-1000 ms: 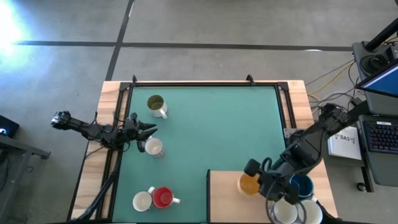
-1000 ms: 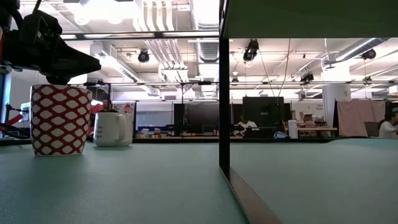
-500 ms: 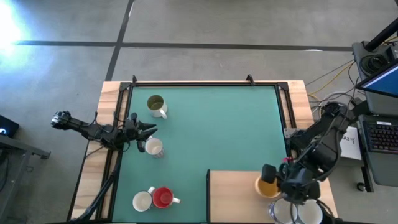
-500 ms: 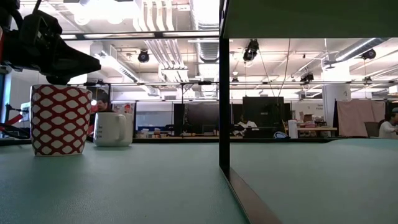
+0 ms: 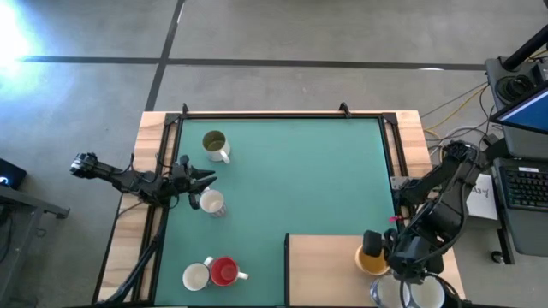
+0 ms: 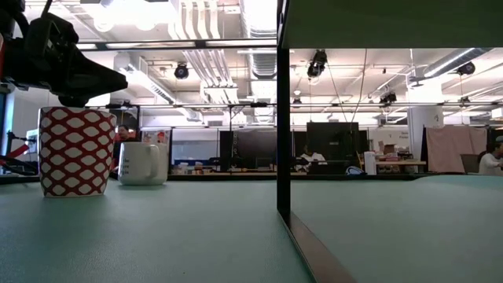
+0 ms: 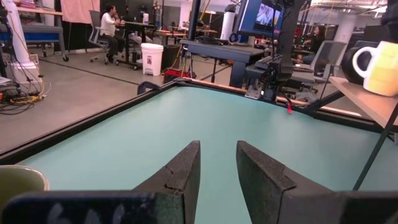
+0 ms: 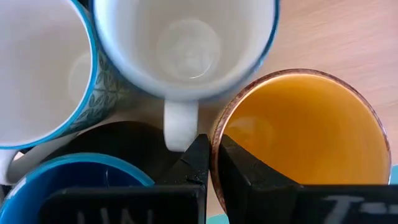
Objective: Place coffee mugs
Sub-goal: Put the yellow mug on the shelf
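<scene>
Mugs sit in two groups. Right gripper (image 8: 210, 163), jaws pinching the rim of the orange mug (image 5: 370, 259), holds it on the wooden board (image 5: 321, 269) at the table's near right corner, beside white mugs (image 8: 186, 43). Left gripper (image 5: 205, 179) (jaws spread) hovers by the left edge above a white mug (image 5: 211, 203).

At the left of the frame a red-and-white patterned mug (image 6: 76, 151) stands on the green desk (image 6: 157, 236), a dark arm (image 6: 59, 63) just above it. A white mug (image 6: 141, 163) stands farther back to its right. A dark upright panel (image 6: 284, 110) crosses the frame's middle.
</scene>
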